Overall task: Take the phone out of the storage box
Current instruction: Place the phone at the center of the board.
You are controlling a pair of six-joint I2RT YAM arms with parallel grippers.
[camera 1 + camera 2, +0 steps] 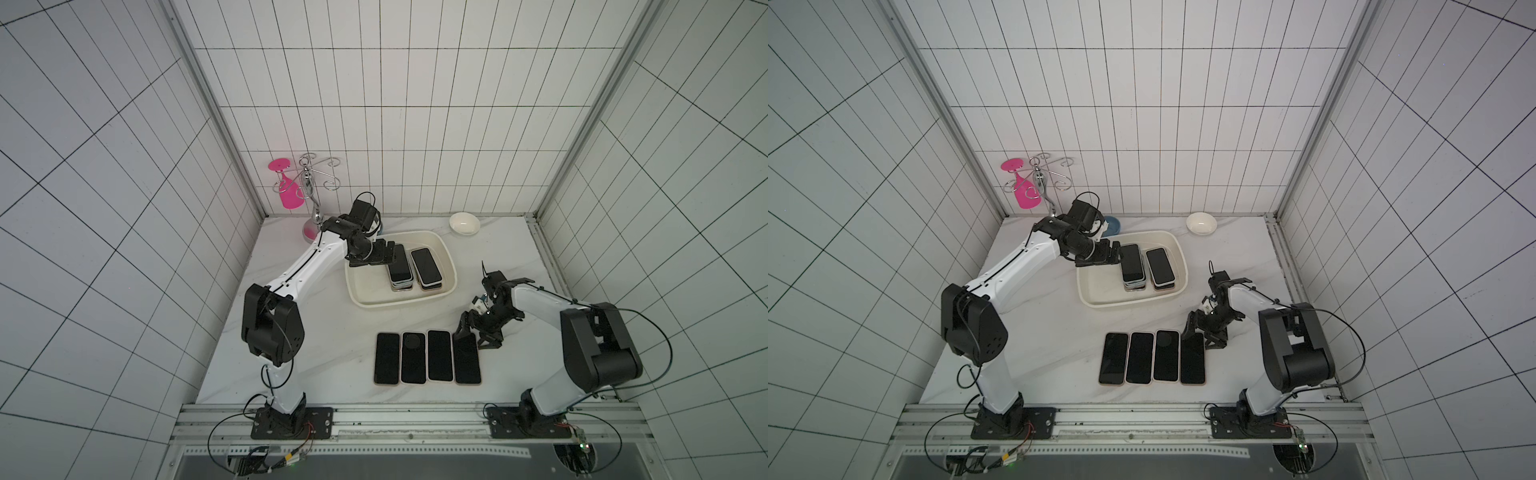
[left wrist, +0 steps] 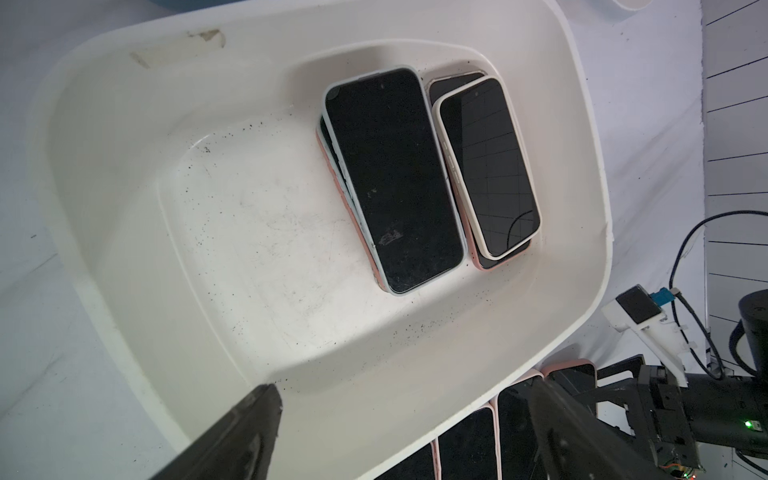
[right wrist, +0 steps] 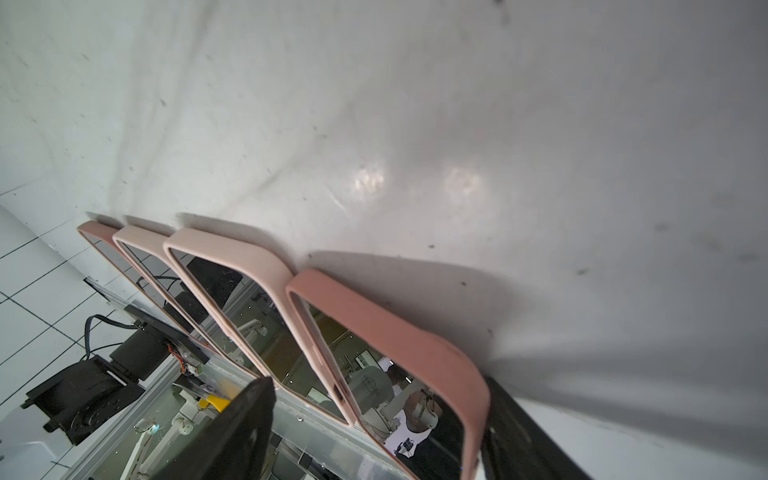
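Note:
The storage box [image 1: 382,303] [image 1: 1113,303] [image 2: 124,174] is a cream-white tub at the back middle of the table. Two stacks of dark-screened phones lie in its right half: one stack [image 1: 400,268] [image 2: 395,178] and a second stack [image 1: 426,266] [image 2: 486,166] beside it. My left gripper [image 1: 390,254] [image 2: 403,386] hovers over the box just left of the stacks, open and empty. My right gripper [image 1: 473,336] [image 3: 378,380] is low at the far end of a pink-cased phone [image 3: 386,340] lying flat on the table. It is open, with one finger on each side of that phone.
Several phones [image 1: 428,357] lie side by side in a row on the front middle of the table. A white bowl [image 1: 464,223] sits at the back right and a blue bowl [image 1: 1112,225] behind the left wrist. A pink glass [image 1: 286,189] hangs on a chrome rack [image 1: 309,187].

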